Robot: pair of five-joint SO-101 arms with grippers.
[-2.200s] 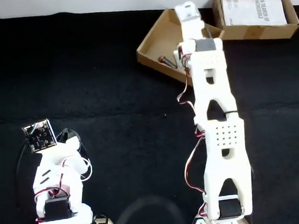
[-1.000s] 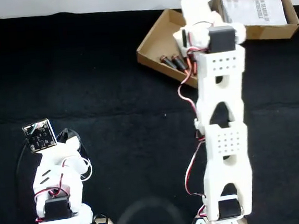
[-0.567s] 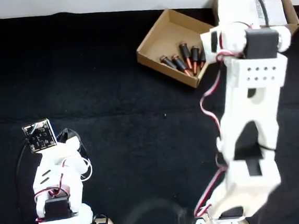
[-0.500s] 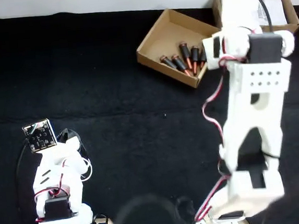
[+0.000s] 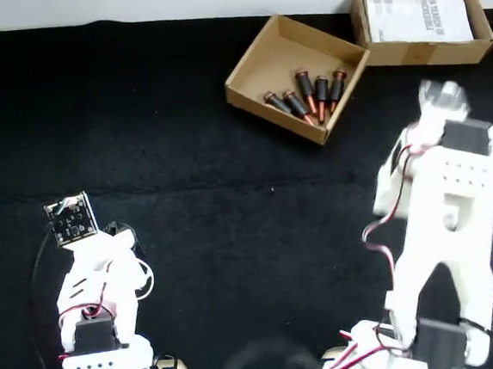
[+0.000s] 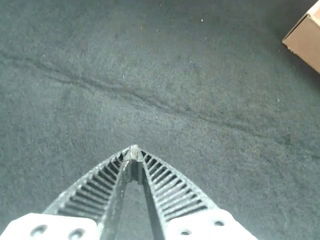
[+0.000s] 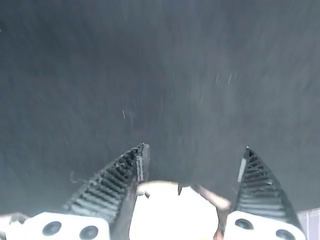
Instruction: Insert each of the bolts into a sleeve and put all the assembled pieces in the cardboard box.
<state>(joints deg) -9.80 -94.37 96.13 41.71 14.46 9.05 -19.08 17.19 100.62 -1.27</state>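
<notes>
An open cardboard box [image 5: 258,65] lies at the back of the black table. Several assembled pieces [image 5: 307,95], dark sleeves with copper-coloured bolts, lie side by side along its near right wall. My right arm is folded back at the front right, well short of the box. Its gripper [image 7: 194,156] stands open over bare black cloth with nothing between the fingertips. My left arm rests at the front left, and its gripper [image 6: 133,150] is shut and empty above the cloth. A corner of the cardboard box [image 6: 306,31] shows far off in the left wrist view.
A second cardboard box [image 5: 390,53] holding a printed sheet [image 5: 416,18] sits at the back right, touching the first box. A faint crease [image 6: 165,106] runs across the black cloth.
My right arm has drawn back from over the cardboard box to the front right, uncovering the pieces inside. My left arm has shifted only slightly.
</notes>
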